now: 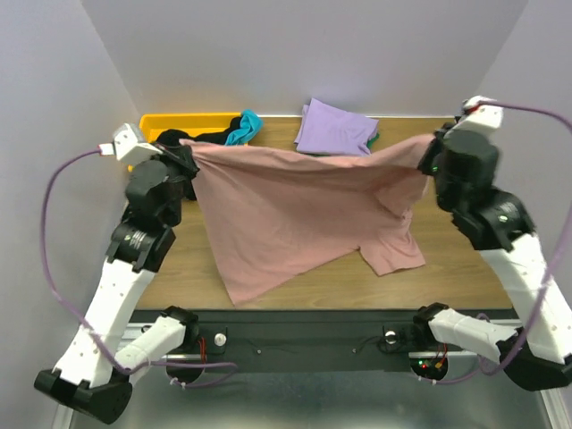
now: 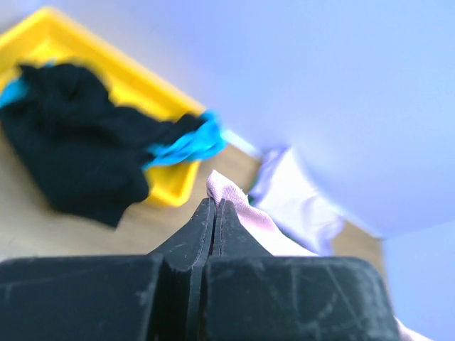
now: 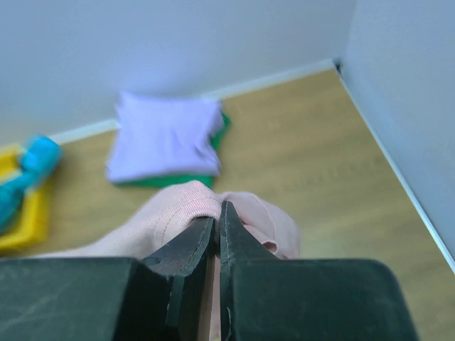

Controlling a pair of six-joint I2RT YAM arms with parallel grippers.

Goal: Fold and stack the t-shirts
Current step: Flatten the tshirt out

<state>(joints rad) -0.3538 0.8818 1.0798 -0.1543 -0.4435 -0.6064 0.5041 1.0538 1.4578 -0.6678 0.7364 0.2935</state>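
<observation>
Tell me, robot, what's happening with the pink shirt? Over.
Left gripper shut on pink shirt. Right gripper shut on it too. Shirt stretched between them. Purple shirt and yellow bin behind, not blocking.

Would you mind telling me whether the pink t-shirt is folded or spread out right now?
Spread out, not folded: the pink t-shirt hangs stretched between both arms' shut jaws, its lower part draped on the table.
</observation>
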